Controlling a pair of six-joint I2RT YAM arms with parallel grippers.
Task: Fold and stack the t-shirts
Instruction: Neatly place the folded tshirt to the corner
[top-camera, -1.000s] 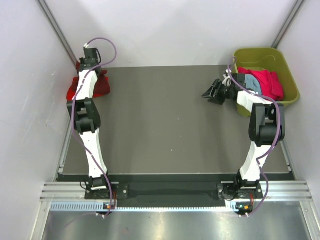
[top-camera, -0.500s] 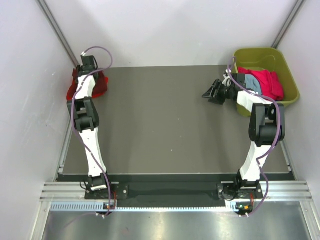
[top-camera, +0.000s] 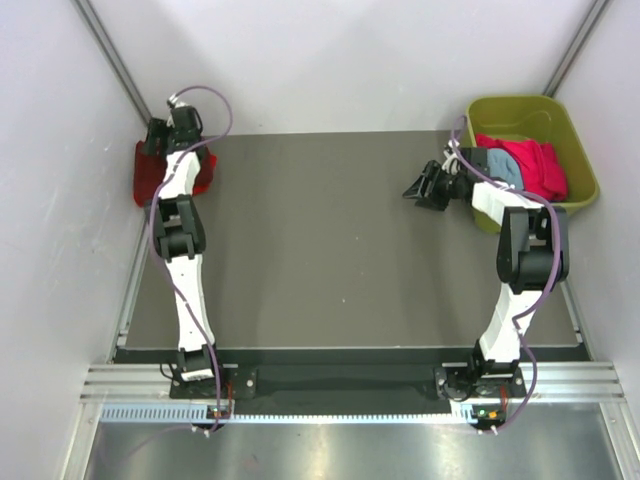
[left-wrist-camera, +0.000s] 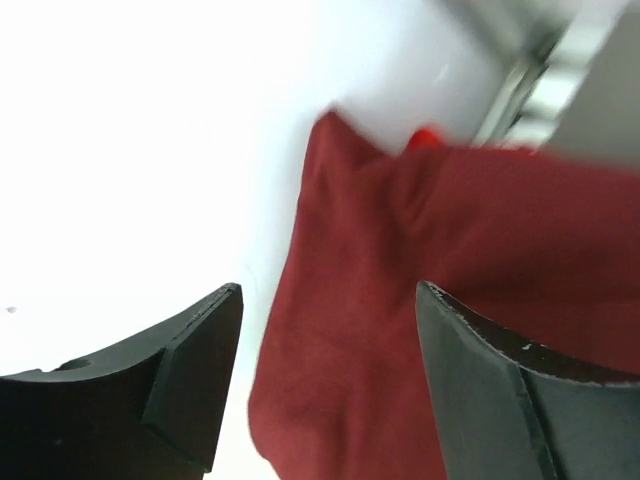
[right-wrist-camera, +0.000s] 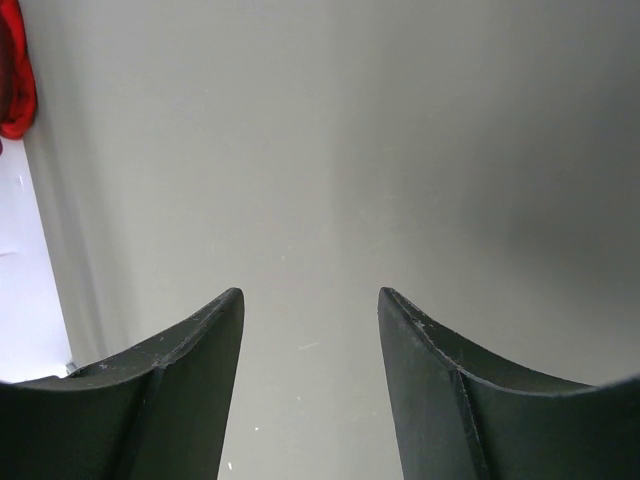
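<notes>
White-and-black left arm (top-camera: 188, 295) and right arm (top-camera: 505, 322) — looping purple cables (top-camera: 207, 89), scuffed matte-black wedge-shaped jaws

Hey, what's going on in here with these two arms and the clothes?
Two robot arms are working on t-shirts. The left gripper is open at a maroon t-shirt in the far left corner of the table, not gripping it yet. The right gripper hangs open over a bare part of it, beside an olive tub holding a pink shirt and a light blue shirt.

left arm (top-camera: 178, 250) stretched far forward, nearly straight; left gripper (left-wrist-camera: 328, 310) jaws apart. right arm (top-camera: 525, 250) folded at elbow; right gripper (right-wrist-camera: 310, 310) points left, jaws apart.
</notes>
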